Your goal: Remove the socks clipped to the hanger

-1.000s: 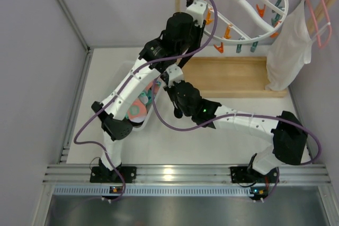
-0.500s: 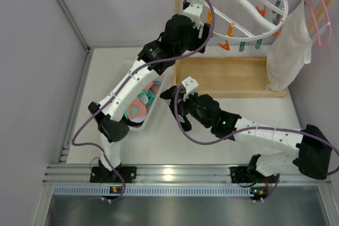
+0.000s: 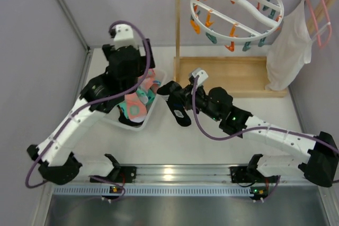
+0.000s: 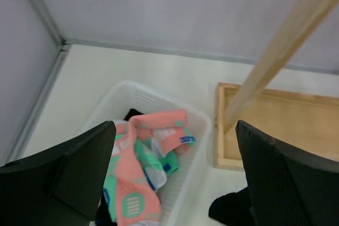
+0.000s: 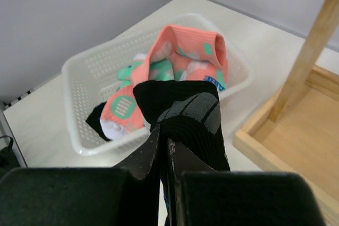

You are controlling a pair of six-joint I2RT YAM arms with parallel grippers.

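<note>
The hanger (image 3: 235,9), a white ring with orange and teal clips, hangs from the wooden rail at the top; I see nothing clipped to it. Pink and teal socks (image 3: 139,101) (image 4: 143,183) (image 5: 185,46) lie piled in a white basket (image 3: 150,116). My left gripper (image 3: 132,80) (image 4: 174,126) hovers over the basket, open wide with nothing between its fingers. My right gripper (image 3: 177,101) (image 5: 165,136) is shut on a black sock (image 3: 180,114) (image 5: 185,104) (image 4: 230,210), held just right of the basket above the table.
A wooden rack with an upright post (image 3: 177,19) and a base tray (image 3: 233,75) stands behind the right gripper. A white cloth garment (image 3: 288,51) and a pink wire hanger (image 3: 318,14) hang at the far right. Grey walls close the left and back.
My left arm has swung from the hanger's rim down and left to above the basket, and its jaws have opened wide. The right gripper kept the black sock almost in place. The ring has swung level.
</note>
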